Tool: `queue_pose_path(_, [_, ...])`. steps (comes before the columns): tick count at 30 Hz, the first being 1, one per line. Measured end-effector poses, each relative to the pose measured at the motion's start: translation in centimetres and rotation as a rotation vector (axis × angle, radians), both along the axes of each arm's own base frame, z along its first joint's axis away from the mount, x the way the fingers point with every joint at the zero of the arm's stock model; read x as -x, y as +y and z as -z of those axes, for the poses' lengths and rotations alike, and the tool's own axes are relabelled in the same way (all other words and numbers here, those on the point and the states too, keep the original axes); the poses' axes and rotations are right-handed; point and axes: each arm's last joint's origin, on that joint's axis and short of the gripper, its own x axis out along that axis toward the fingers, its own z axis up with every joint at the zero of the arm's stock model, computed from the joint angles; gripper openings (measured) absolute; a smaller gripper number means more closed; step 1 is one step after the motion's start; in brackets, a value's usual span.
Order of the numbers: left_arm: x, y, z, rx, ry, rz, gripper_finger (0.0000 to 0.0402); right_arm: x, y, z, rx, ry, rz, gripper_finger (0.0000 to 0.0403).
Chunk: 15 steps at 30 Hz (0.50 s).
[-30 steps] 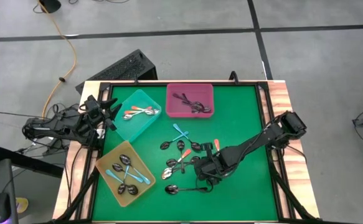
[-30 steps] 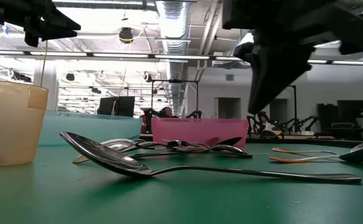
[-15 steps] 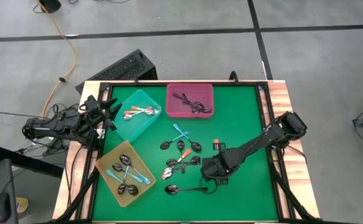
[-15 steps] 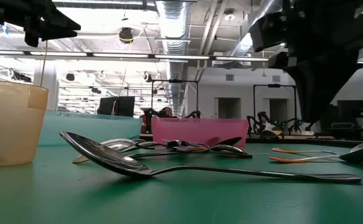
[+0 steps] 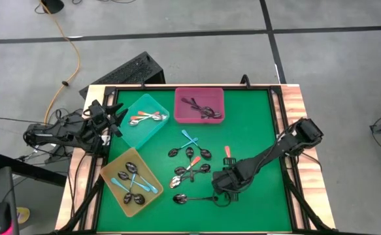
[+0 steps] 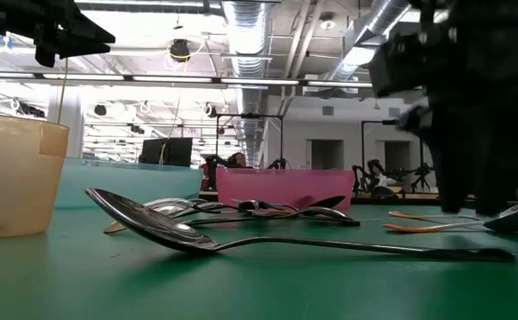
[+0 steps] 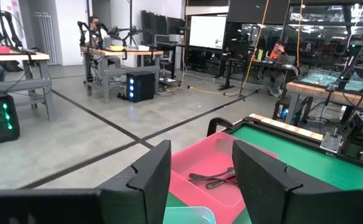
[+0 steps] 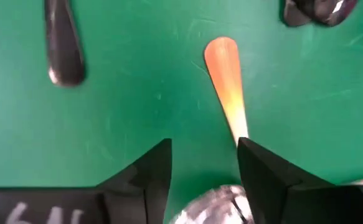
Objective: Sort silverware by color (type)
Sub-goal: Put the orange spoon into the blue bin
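Right fingers: my two dark fingers [image 8: 147, 177] stand spread, low over the green mat, with the shiny bowl of an orange-handled spoon [image 8: 226, 87] showing between them; nothing pinched.
Right gripper: my right gripper [image 5: 227, 185] sits toward the mat's near right part, just beside the long all-dark metal spoon [image 5: 193, 198].
Left fingers: my left gripper [image 5: 115, 113] hangs at the table's left edge by the teal tray, fingers [image 7: 149, 177] partly open and holding nothing.
Loose silverware: a cluster of small spoons [image 5: 190, 156] with light blue, orange-red and dark handles lies mid-mat; one orange handle [image 5: 227, 151] pokes out beyond my right arm.
Teal plastic tray [image 5: 152, 128]: a few orange-handled spoons inside.
Pink plastic tray [image 5: 182, 98]: dark metal spoons inside, at the far edge of the mat.
Yellow translucent tray [image 5: 112, 170]: blue-handled spoons inside, near left.
Surface: flat green mat [image 5: 255, 124] framed by wood-grain table edges [image 5: 295, 104]; in the low view the dark spoon [image 6: 267, 238] lies closest, bowl to the left.
Room: grey concrete floor with dark lines, an orange cable [image 5: 69, 46], a black box behind the table; beyond, workbenches, monitors, ceiling ducts and strip lights, with seated people far off.
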Motion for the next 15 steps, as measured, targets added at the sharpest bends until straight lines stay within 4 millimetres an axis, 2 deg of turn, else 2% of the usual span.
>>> queue_pose_path(3, [0.0,0.0,0.0,0.000,0.000,0.000,0.0158,0.4,-0.3,1.2,-0.011,-0.026,0.057,0.0201])
queue_pose_path(8, [0.0,0.0,0.0,0.000,0.000,0.000,0.0158,0.9,-0.6,1.6,-0.005,-0.002,0.089,0.0202])
queue_pose_path(15, [0.0,0.0,0.0,0.000,0.000,0.000,0.0158,0.7,0.3,-0.3,-0.044,-0.013,0.055,0.0192])
